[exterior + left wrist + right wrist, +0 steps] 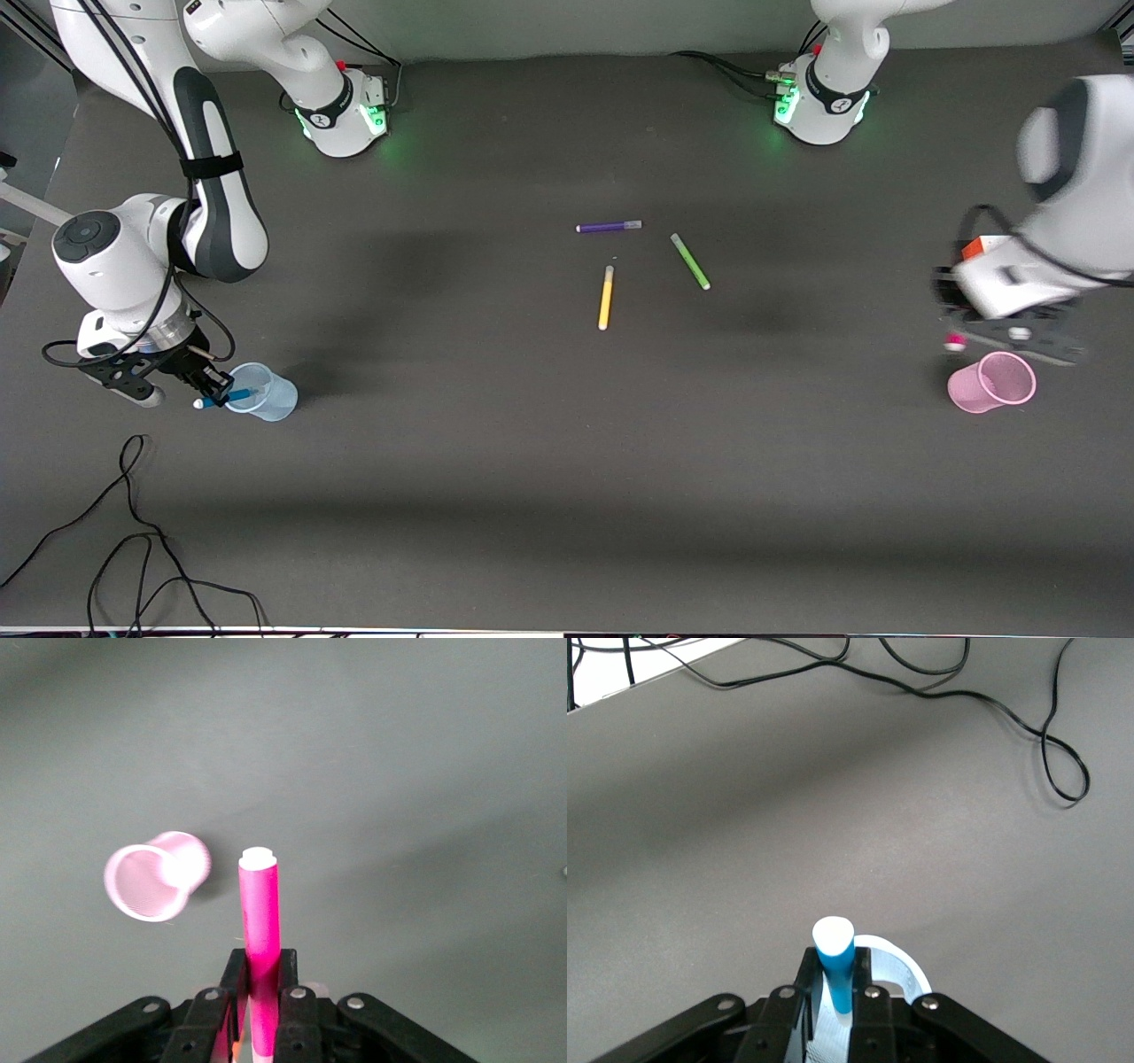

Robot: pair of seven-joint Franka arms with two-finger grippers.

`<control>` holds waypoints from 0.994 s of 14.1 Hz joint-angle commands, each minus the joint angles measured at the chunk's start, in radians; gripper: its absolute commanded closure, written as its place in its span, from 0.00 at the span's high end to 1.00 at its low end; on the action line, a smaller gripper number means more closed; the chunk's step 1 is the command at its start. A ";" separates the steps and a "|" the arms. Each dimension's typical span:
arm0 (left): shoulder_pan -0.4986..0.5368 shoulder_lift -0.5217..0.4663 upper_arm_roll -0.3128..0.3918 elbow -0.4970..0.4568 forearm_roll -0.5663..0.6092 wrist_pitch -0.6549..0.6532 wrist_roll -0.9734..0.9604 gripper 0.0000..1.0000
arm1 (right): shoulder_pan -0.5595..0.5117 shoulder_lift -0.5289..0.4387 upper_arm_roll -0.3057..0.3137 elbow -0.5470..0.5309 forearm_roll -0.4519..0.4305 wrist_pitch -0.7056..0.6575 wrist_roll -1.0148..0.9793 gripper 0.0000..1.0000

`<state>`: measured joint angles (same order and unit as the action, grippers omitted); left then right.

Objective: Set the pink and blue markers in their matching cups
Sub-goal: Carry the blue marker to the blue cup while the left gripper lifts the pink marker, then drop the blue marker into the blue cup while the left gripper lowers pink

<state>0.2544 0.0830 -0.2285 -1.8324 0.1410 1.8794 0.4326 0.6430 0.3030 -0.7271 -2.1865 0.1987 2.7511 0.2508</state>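
My left gripper (257,1010) has its black fingers pinched tight on the pink marker (259,908), a smooth round stick with a flat white end. It hangs well above and to one side of the pink cup (992,383), a see-through plastic cup that gets narrower toward the bottom.

My right gripper (837,1001) squeezes the blue marker (834,970) the same way, right at the rim of the pale blue cup (263,392), also clear plastic.

On the dark flat table (496,461) in the middle lie a purple pen (609,227), a green pen (690,261) and a yellow pen (606,298), apart from each other. Thin black cables (133,549) curl near the blue cup's end.
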 commanded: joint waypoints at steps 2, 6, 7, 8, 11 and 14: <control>0.129 -0.008 -0.015 -0.062 -0.011 0.124 0.337 0.00 | 0.013 0.008 -0.005 -0.013 -0.022 0.038 -0.008 0.98; 0.235 -0.009 -0.015 -0.252 -0.241 0.422 0.703 0.00 | 0.012 0.002 -0.005 -0.007 -0.024 0.030 -0.012 1.00; 0.256 0.004 -0.015 -0.272 -0.314 0.467 0.819 0.00 | 0.012 -0.004 -0.003 -0.004 -0.024 0.027 -0.012 1.00; 0.275 0.024 -0.015 -0.277 -0.378 0.486 0.912 0.00 | 0.013 -0.011 -0.003 -0.004 -0.024 0.024 -0.013 1.00; 0.309 0.086 -0.015 -0.277 -0.538 0.553 1.180 0.00 | 0.014 -0.033 -0.001 0.040 -0.024 -0.083 -0.018 1.00; 0.309 0.156 -0.015 -0.272 -0.707 0.607 1.435 0.00 | 0.014 -0.051 -0.003 0.150 -0.027 -0.293 -0.028 1.00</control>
<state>0.5549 0.2038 -0.2302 -2.1025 -0.4737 2.4541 1.7166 0.6513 0.2867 -0.7241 -2.1061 0.1933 2.5897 0.2438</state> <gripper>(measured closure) 0.819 0.000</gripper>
